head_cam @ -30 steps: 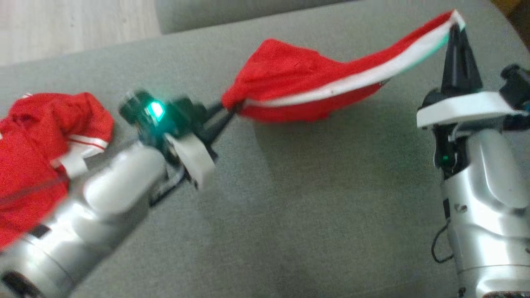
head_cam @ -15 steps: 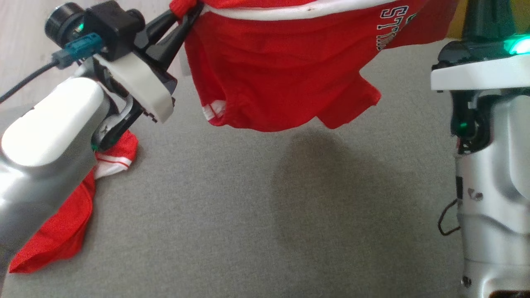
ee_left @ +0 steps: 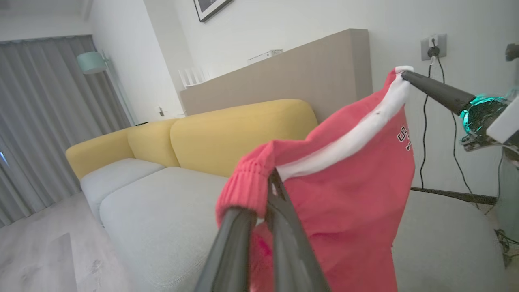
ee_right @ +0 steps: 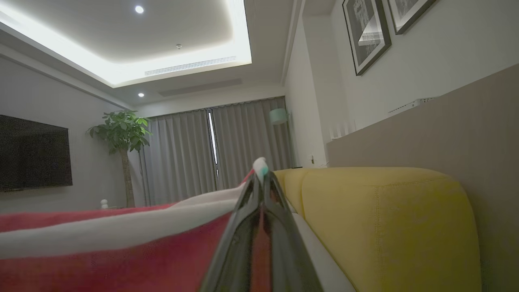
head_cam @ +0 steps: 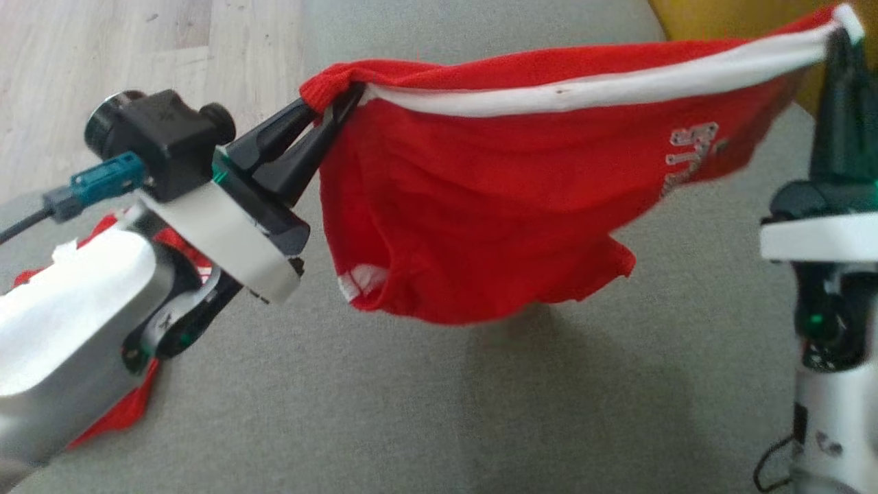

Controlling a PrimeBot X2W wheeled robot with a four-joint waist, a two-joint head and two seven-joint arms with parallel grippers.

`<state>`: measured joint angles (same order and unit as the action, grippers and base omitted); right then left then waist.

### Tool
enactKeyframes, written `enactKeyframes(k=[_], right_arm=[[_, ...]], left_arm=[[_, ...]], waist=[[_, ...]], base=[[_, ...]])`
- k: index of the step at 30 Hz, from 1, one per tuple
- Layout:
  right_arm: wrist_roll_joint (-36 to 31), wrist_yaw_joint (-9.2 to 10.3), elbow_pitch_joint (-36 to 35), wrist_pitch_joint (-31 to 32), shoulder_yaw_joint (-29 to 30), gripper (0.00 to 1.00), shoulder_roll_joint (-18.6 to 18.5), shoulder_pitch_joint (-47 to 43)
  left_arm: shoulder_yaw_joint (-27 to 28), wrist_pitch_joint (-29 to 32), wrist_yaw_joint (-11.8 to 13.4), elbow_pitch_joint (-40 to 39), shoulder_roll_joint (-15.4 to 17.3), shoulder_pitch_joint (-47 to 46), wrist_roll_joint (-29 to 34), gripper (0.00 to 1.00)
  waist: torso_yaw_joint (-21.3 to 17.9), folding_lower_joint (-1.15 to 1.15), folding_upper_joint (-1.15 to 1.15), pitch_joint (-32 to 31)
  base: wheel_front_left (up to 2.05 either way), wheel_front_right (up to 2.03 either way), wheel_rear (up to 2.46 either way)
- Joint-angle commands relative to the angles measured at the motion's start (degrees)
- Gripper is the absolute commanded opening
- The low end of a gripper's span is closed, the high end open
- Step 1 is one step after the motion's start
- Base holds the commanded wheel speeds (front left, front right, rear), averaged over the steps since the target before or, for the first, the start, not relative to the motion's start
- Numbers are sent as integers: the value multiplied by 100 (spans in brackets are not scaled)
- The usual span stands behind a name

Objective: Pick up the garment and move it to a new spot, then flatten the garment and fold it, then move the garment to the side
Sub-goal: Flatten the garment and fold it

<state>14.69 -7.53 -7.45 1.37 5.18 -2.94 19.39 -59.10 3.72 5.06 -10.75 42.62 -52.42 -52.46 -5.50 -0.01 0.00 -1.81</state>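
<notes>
A grey sofa seat point(head_cam: 384, 412) with a yellow back point(ee_left: 243, 134) lies below. Over it the red garment point(head_cam: 494, 206) hangs stretched in mid-air, white band on top. The left gripper point(head_cam: 337, 101) is clamped on 1 bunched corner, the right gripper point(head_cam: 838, 42) pinched on the other. The head view adds another red cloth point(head_cam: 120, 414) on the seat; the right wrist, a plant point(ee_right: 121, 134); the left wrist, a wall socket point(ee_left: 434, 46).

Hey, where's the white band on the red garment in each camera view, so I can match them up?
Head view: white band runs along the red garment's top edge, centre to upper right.
Left wrist view: white band slants from centre to upper right.
Right wrist view: white band at lower left, rising to centre.
Shared landmark: yellow sofa back.
</notes>
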Motion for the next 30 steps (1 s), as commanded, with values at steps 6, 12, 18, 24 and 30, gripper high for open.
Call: enactKeyframes(k=[6,12,18,24,30], right_arm=[[19,4,-329,324,6,0,6,363],[-78,4,734,318,49,0,6,1901],[-255,4,2148,-247,134,0,6,3644],[-611,4,3730,-1123,541,0,6,4903],[-1008,4,4935,-1364,688,0,-70,4724]], left_arm=[[507,203,94,-135,291,-415,-150,0],[557,310,-378,948,-56,-1288,56,0],[751,-150,-807,2321,-527,-2346,453,0],[854,-1156,-1037,3567,-1179,-3159,838,0],[644,-1661,-1206,4112,-1721,-2941,673,0]], waist=[[-27,1,0,377],[-95,1,0,1344],[-166,1,0,2013],[-160,1,0,2345],[-42,1,0,2513]], base=[[0,0,0],[0,0,0],[0,0,0],[0,0,0],[0,0,0]])
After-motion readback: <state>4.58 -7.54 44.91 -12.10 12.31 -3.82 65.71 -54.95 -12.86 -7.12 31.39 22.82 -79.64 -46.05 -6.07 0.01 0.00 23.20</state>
